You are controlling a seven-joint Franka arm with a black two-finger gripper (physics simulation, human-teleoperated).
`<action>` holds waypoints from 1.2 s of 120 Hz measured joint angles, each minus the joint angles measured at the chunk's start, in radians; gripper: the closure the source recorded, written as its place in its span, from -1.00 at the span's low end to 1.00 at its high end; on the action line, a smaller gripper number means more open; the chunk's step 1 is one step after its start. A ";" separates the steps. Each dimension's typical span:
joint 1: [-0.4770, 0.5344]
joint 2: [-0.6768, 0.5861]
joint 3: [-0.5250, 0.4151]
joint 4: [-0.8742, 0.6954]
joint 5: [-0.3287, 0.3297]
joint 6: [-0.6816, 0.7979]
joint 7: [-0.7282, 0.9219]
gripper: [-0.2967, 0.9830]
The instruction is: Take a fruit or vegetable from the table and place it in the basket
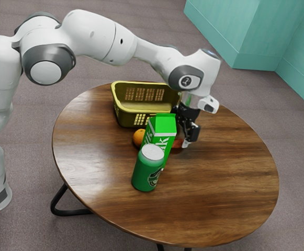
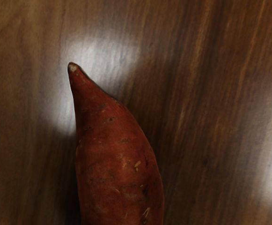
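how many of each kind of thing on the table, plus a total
Fruit: 1, orange
Vegetable: 1, sweet potato
Drink containers: 2, milk carton and green can
Baskets: 1, yellow basket
Total: 5 in view

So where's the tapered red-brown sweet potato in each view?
Exterior view: near centre, the red-brown sweet potato lies partly hidden behind the green-and-white milk carton, right by the black two-finger gripper.
Wrist view: large, close under the hand, its tapered tip beside a patch of glare.
Shared landmark: the brown wood-grain tabletop beneath it.
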 joint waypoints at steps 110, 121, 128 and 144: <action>-0.003 0.025 -0.001 -0.024 0.001 0.027 -0.030 -0.10; -0.002 0.030 -0.002 -0.024 0.002 0.027 -0.032 0.12; -0.002 0.031 -0.002 -0.023 0.004 0.027 -0.033 0.22; -0.002 0.032 -0.002 -0.021 0.011 0.027 -0.037 0.26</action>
